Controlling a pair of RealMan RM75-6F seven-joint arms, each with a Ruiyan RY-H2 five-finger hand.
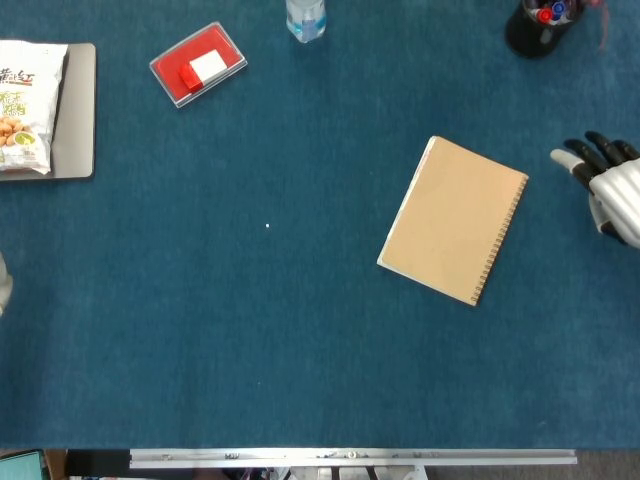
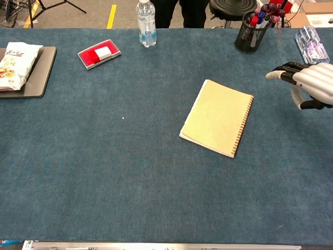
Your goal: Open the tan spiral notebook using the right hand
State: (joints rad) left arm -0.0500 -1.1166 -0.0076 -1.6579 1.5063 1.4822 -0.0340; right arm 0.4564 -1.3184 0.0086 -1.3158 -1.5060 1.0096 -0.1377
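Notebook: the tan spiral notebook (image 1: 453,220) (image 2: 217,117) is lying closed and flat on the blue tabletop (image 1: 250,330) (image 2: 114,177), right of the middle, turned at a slant.
Binding: its wire spiral is running down the edge facing my right hand, with the free edge of the cover lying on the left side.
Right hand: my right hand (image 1: 608,185) (image 2: 307,83) is hovering at the right edge of both views, well apart from the notebook and touching nothing.
Right hand state: I am holding it empty, with the fingers (image 1: 575,160) (image 2: 278,74) stretched out loosely toward the notebook and a little apart from one another.
Left hand: a small pale bit is showing at the left edge of the head view, too little for me to tell what it is; the chest view is not showing my left hand at all.
Far left: a snack bag (image 1: 22,105) (image 2: 15,58) is resting on a grey tray (image 1: 80,110) (image 2: 41,70).
Far middle: a red box (image 1: 198,65) (image 2: 99,53) with a white label is sitting beside a clear water bottle (image 1: 305,18) (image 2: 146,23).
Far right: a black pen cup (image 1: 538,25) (image 2: 251,32) is standing full of markers, and a clear bottle (image 2: 311,44) is lying beyond my right hand.
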